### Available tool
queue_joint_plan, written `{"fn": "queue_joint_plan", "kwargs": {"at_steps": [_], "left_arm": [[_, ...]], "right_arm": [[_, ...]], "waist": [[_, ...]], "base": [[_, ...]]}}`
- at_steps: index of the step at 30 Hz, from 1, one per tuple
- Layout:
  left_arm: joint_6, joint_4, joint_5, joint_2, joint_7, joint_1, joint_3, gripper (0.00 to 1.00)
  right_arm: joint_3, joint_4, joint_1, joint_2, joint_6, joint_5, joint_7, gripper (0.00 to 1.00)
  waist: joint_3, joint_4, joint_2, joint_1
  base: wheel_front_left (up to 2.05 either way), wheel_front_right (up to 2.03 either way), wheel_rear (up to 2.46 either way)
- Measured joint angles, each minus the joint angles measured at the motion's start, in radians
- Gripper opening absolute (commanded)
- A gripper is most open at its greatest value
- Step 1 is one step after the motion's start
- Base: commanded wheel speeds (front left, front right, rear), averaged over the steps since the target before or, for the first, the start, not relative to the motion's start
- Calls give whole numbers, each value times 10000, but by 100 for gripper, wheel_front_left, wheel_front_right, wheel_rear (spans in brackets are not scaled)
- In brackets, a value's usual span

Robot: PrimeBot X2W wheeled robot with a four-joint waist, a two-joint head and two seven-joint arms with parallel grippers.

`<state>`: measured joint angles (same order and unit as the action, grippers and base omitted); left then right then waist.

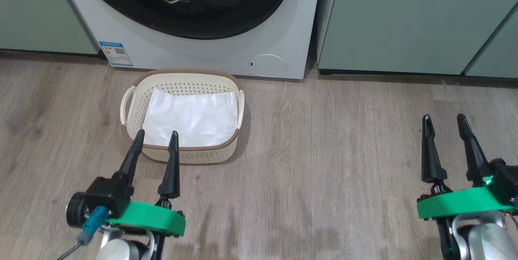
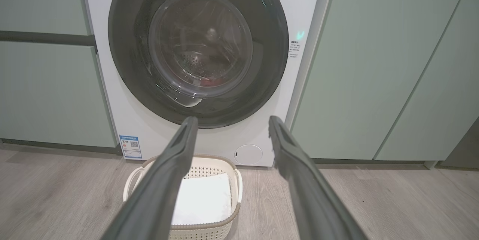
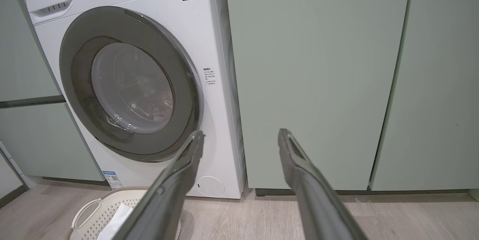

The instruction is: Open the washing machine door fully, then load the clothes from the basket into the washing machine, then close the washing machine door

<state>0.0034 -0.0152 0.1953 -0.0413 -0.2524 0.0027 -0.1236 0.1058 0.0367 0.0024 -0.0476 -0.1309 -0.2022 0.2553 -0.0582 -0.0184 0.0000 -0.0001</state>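
Left wrist view glimpses red clothes (image 2: 211, 81) behind door (image 2: 127, 45).

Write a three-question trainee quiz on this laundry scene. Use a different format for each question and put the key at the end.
1. True or false: the washing machine door is shut.
2. Multiple choice: what lies in the basket?
A) red garments
B) a white glossy sheet
C) a bottle of detergent
3. Fill in the blank: the jaws of the left gripper and the right gripper both stand ____, with nothing between them.

Key
1. True
2. B
3. open
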Motion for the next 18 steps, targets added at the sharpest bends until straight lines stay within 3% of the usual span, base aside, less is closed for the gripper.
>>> {"fn": "queue_joint_plan", "kwargs": {"at_steps": [18], "left_arm": [[2,-36,178,0,0,8,-2,100]], "right_arm": [[-8,19,1,0,0,-2,0,100]], "waist": [[-11,-38,0,0]], "base": [[0,0,0]]}}
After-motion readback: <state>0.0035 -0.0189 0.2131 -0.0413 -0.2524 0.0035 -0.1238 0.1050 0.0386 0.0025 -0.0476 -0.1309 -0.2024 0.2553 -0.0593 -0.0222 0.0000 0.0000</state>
